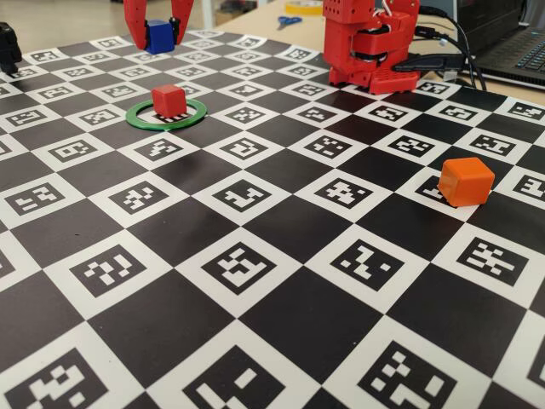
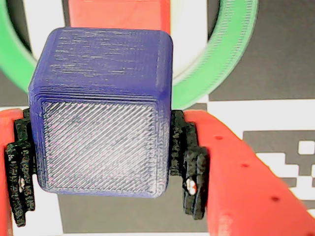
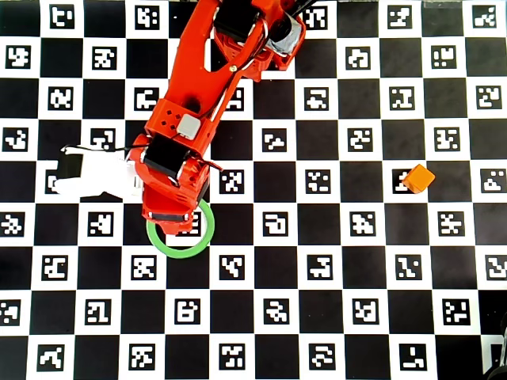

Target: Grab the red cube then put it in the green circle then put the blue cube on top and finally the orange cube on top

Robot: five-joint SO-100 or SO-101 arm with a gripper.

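My red gripper (image 1: 158, 43) is shut on the blue cube (image 1: 159, 36) and holds it in the air at the far left of the fixed view, behind and above the green circle (image 1: 162, 127). The red cube (image 1: 169, 100) sits inside that ring on the board. In the wrist view the blue cube (image 2: 101, 123) is clamped between the black pads (image 2: 189, 167) of the gripper (image 2: 101, 162). The red cube (image 2: 118, 14) and the green circle (image 2: 231, 59) lie below it. The orange cube (image 1: 466, 181) rests alone at the right, as the overhead view (image 3: 417, 178) also shows. In the overhead view the arm hides the gripper and the red cube; only part of the green circle (image 3: 181, 255) shows.
The arm's red base (image 1: 370, 43) stands at the back of the checkered marker board (image 1: 255, 324). A laptop (image 1: 519, 43) and cables lie behind it at the right, blue scissors (image 1: 288, 21) lie beyond the board, and a black object (image 1: 7, 47) sits at the far left edge.
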